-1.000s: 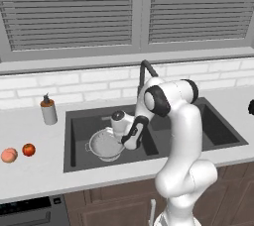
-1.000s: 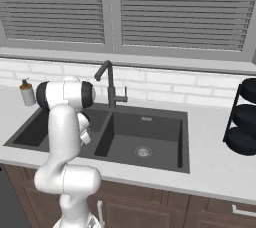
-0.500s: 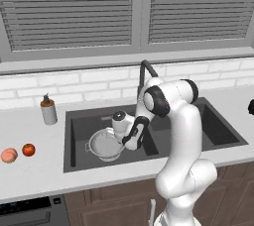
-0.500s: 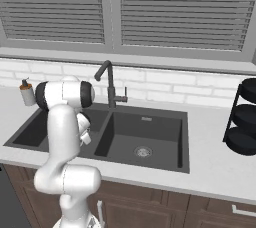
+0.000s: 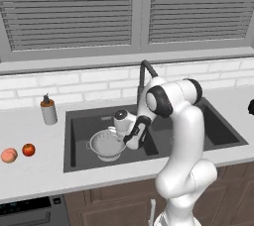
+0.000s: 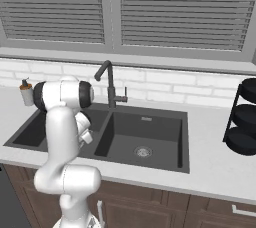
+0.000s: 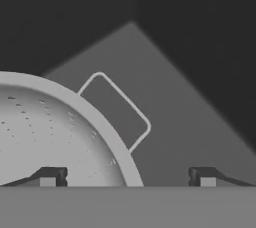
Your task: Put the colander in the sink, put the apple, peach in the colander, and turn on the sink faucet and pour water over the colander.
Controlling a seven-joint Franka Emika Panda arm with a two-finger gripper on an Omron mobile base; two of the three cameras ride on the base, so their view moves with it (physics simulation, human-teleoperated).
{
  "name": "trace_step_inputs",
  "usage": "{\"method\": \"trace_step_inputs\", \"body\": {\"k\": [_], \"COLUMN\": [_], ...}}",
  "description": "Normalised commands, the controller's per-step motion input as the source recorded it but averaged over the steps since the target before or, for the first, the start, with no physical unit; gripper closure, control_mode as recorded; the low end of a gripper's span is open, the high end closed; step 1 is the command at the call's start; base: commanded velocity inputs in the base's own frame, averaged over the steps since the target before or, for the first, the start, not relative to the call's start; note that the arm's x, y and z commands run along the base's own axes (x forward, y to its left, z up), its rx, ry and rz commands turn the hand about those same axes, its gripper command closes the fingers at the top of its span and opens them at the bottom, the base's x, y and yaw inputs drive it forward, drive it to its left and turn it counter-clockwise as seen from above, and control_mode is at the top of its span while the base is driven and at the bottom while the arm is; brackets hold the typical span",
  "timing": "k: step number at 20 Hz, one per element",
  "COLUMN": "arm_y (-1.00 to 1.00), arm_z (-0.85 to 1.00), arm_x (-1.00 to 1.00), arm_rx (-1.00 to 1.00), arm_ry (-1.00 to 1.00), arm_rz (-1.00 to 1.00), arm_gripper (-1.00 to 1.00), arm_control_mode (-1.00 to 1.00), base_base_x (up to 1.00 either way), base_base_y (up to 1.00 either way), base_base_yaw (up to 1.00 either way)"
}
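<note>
The silver perforated colander [image 5: 105,144] sits on the floor of the left basin of the dark sink [image 5: 79,121]. My gripper [image 5: 127,142] hangs at its right rim, open. In the hand view the fingertips [image 7: 50,176] stand wide apart on either side of the colander rim [image 7: 100,122]. One is over the bowl and one outside, near a wire handle [image 7: 116,106], and neither touches metal. The red apple [image 5: 29,149] and the paler peach [image 5: 8,155] lie on the counter, left of the sink. The faucet [image 6: 107,81] stands behind the sink divider.
A grey soap dispenser [image 5: 48,111] stands on the counter behind the sink's left corner. A dark tiered rack [image 6: 245,122] stands on the right counter. The right basin [image 6: 145,139] holds nothing but its drain. A stove edge [image 5: 25,210] shows at lower left.
The jaws have opened and let go of the colander's rim. The colander rests in the left basin; the arm has hardly moved.
</note>
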Motion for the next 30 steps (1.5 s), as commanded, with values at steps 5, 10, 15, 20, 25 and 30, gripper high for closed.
{"method": "trace_step_inputs", "body": {"k": [5, 10, 15, 20, 25, 30], "arm_y": [-0.23, 0.01, 0.09, 0.14, 0.47, 0.92], "arm_z": [0.57, 0.89, 1.00, 1.00, 1.00, 1.00], "arm_x": [-0.30, -0.54, -0.44, -0.16, 0.00, -0.03], "arm_rx": [0.00, 0.00, 0.00, 0.00, 0.00, -0.04], "arm_ry": [0.00, 0.00, 0.00, 0.00, 0.00, 0.11], "arm_rz": [-0.01, 0.00, 0.00, 0.01, 0.11, 0.35], "arm_gripper": [-1.00, -1.00, -1.00, -1.00, -1.00, -1.00], "arm_control_mode": [-1.00, -1.00, -1.00, -1.00, -1.00, -1.00], "base_base_x": [0.00, 0.00, 0.00, 0.00, 0.00, 0.00], "base_base_y": [0.00, 0.00, 0.00, 0.00, 0.00, 0.00], "base_base_yaw": [0.00, 0.00, 0.00, 0.00, 0.00, 0.00]}}
